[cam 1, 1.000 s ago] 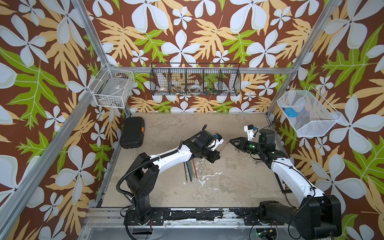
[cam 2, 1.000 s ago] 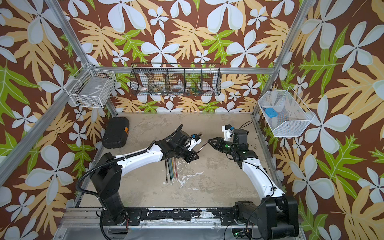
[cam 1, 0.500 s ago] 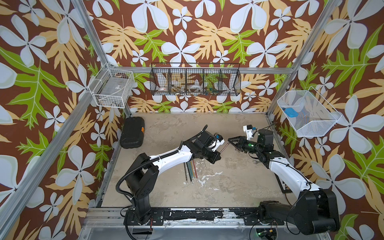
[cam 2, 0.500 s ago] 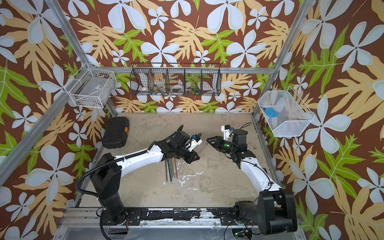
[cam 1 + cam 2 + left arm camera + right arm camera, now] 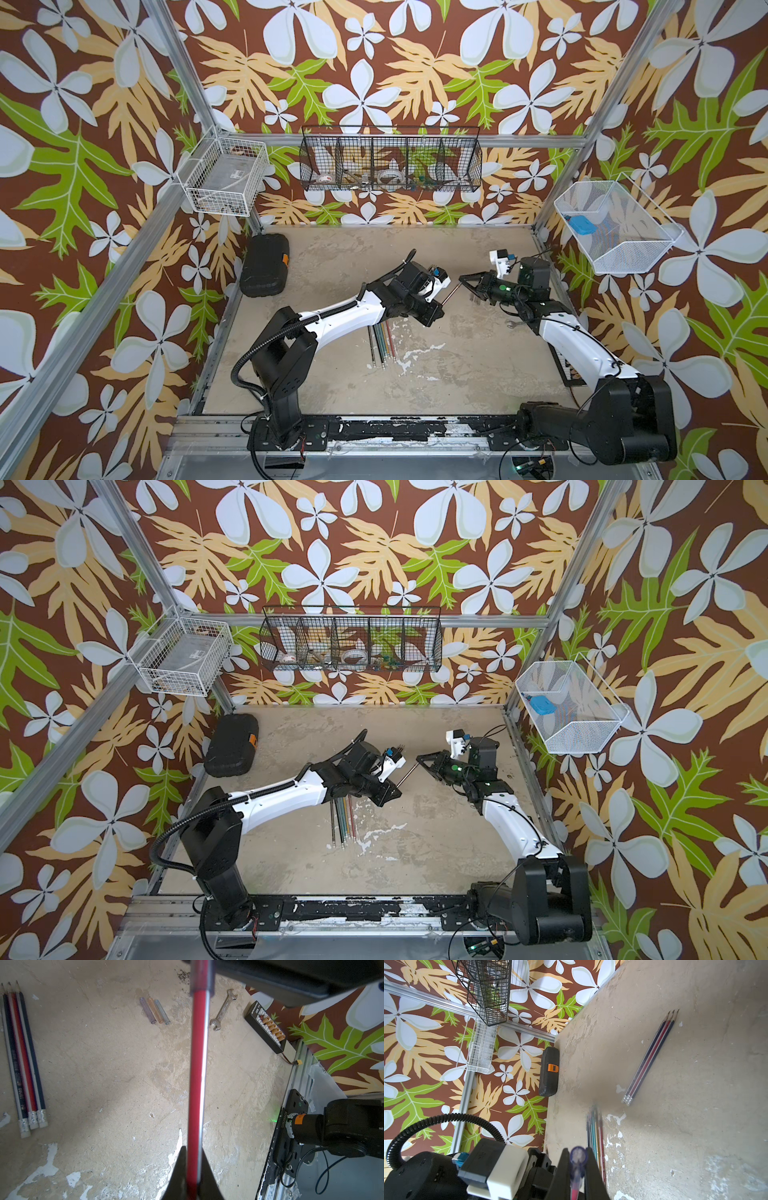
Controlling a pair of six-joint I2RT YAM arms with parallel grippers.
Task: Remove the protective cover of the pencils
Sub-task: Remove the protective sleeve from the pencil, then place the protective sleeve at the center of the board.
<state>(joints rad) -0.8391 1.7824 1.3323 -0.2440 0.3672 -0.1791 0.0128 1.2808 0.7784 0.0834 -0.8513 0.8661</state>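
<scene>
So, checking in from the remote desk: the table point(image 5: 457, 374) has a black case point(image 5: 264, 266) parked at its far left corner. My left gripper point(image 5: 192, 1151) is clamped on a red pencil point(image 5: 196, 1074), held up off the surface mid-table. My right gripper point(image 5: 577, 1152) is pinched onto the see-through purple cover point(image 5: 577, 1155) at its tip. Under the left arm lies a row of coloured pencils point(image 5: 382, 345), with three bare-tipped pencils point(image 5: 22, 1059) near them. By the right arm there's a wrench point(image 5: 223, 1009), and just beside it three loose covers point(image 5: 154, 1011).
</scene>
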